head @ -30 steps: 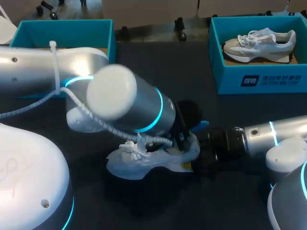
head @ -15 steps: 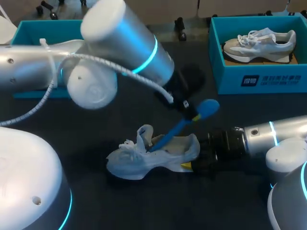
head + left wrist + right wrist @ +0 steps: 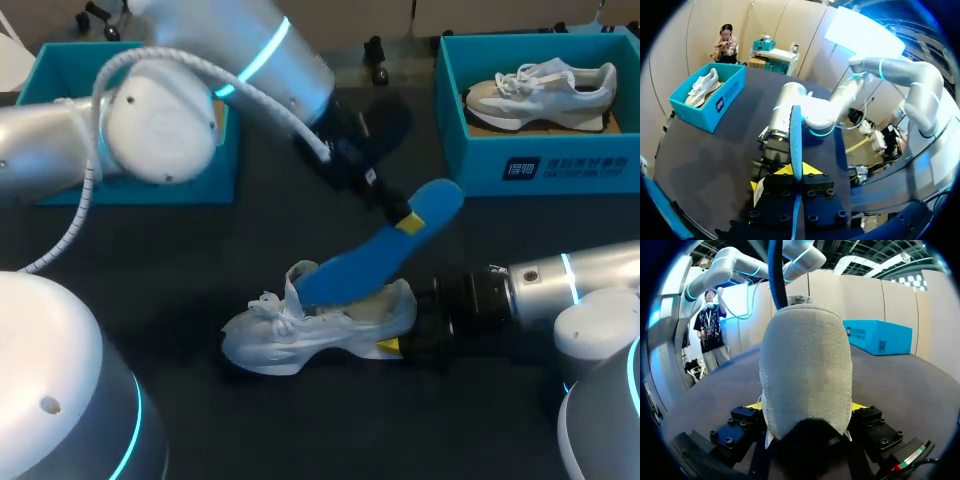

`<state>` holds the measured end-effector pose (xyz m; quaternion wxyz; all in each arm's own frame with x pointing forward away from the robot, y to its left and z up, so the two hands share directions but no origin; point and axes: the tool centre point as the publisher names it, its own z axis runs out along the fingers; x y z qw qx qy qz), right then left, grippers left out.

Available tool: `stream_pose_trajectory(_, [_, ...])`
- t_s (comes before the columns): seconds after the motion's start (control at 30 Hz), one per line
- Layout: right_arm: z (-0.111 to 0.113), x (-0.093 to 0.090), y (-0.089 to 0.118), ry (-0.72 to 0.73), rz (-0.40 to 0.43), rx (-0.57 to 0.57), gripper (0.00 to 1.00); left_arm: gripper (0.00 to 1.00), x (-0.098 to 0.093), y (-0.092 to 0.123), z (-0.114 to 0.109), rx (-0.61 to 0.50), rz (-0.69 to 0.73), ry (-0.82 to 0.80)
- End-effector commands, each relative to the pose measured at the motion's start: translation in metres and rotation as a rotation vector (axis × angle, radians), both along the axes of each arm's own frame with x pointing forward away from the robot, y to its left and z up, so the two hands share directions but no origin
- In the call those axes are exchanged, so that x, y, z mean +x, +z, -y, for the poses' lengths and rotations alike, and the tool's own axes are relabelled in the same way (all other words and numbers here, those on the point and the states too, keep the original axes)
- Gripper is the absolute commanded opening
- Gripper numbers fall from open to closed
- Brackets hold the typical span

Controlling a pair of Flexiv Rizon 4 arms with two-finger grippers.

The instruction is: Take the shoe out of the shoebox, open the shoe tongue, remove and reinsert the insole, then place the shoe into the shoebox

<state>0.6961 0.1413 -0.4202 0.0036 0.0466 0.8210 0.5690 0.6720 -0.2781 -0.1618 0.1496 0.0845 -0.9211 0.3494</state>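
The left gripper, its fingers closed narrow on the heel end of a blue insole, holds it slanting up toward the upper right of the frame, while the insole's toe end sits low at the mouth of the white shoe at mid-frame on the dark bench. The right gripper, entering from the right edge, has its fingers clamped on either side of the shoe's heel, pinning it upright. The removal looks nearly complete. To finish it well, the left arm would likely pull along the insole's own slope rather than straight up, so the flexible toe end slides free without snagging the raised tongue or the loose laces, and the right arm would keep the heel firmly anchored. The insole appears thin and bendable, smooth blue foam with a rounded heel. The shoe's heel is a soft, napped grey-white fabric. The open teal shoebox waits at upper left, and a second box at upper right holds a second shoe.
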Motion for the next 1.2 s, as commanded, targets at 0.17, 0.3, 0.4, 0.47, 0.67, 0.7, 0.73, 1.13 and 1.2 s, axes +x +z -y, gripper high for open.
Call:
stream_pose_trajectory(0.17, [-0.001,-0.001,-0.002,-0.001,0.001,-0.001,0.0,0.0,-0.015,0.052,-0.022,-0.107,-0.001,-0.051])
stream_pose_trajectory(0.3, [-0.001,-0.001,-0.002,-0.001,0.001,-0.001,0.0,0.0,-0.021,0.084,-0.029,-0.191,-0.009,-0.044])
stream_pose_trajectory(0.4, [-0.001,-0.001,-0.002,-0.001,0.001,-0.001,0.0,0.0,-0.02,0.108,-0.037,-0.244,-0.029,-0.034])
stream_pose_trajectory(0.47, [-0.001,-0.001,-0.002,-0.001,0.001,-0.001,0.0,0.0,-0.02,0.108,-0.037,-0.244,-0.029,-0.034])
stream_pose_trajectory(0.67, [-0.001,-0.001,-0.002,-0.001,0.001,-0.001,0.0,0.0,-0.02,0.108,-0.037,-0.244,-0.029,-0.034])
stream_pose_trajectory(0.7, [-0.001,-0.001,-0.002,-0.001,0.001,-0.001,0.0,0.0,-0.02,0.108,-0.037,-0.244,-0.029,-0.034])
stream_pose_trajectory(0.73, [-0.001,-0.001,-0.002,-0.001,0.001,-0.001,0.0,0.0,-0.02,0.108,-0.037,-0.244,-0.029,-0.034])
stream_pose_trajectory(1.13, [-0.001,-0.001,-0.002,-0.001,0.001,-0.001,0.0,0.0,-0.017,0.132,-0.033,-0.343,-0.049,-0.002])
stream_pose_trajectory(1.2, [-0.001,-0.001,-0.002,-0.001,0.001,-0.001,0.0,0.0,-0.018,0.146,-0.035,-0.384,-0.039,0.01])
